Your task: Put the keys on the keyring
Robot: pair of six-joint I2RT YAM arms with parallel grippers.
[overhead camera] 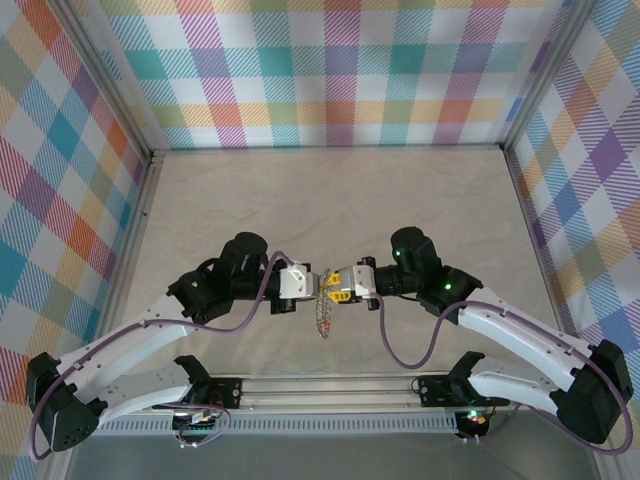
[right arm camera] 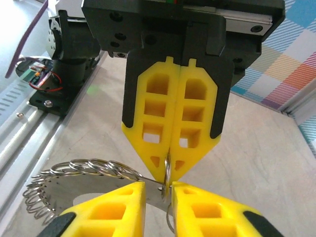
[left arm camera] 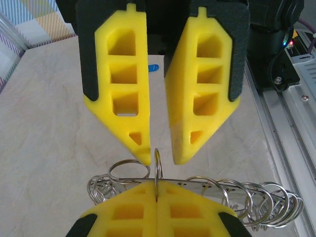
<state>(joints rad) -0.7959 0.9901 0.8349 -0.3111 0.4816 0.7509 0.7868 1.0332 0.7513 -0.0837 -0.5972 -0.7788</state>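
**Silver keys hang where the two grippers meet**

Silver-grey metal makes up most of the bunch: the keys (overhead camera: 323,318) dangle as a narrow, spiky cluster just below the meeting fingertips, above the middle of the beige table (overhead camera: 330,190), near the arms' side. From the right wrist they fan out to the left as a flat, shiny band with many round wire loops crowded along its upper edge, the loops overlapping like coils. From the left wrist the same loops spread across the lower part of the view, thickest at the right.

The keyring (left arm camera: 157,150) is a thin silvery loop standing upright, seen almost edge-on. The left gripper (right arm camera: 168,174) has its yellow fingers pressed flat together, with that wire nipped at their tips. The right gripper (left arm camera: 161,159) faces it tip to tip. Its yellow fingers stand a little apart, one tip on each side of the upright loop, with a clear gap between them. Whether either tip touches the wire cannot be told.
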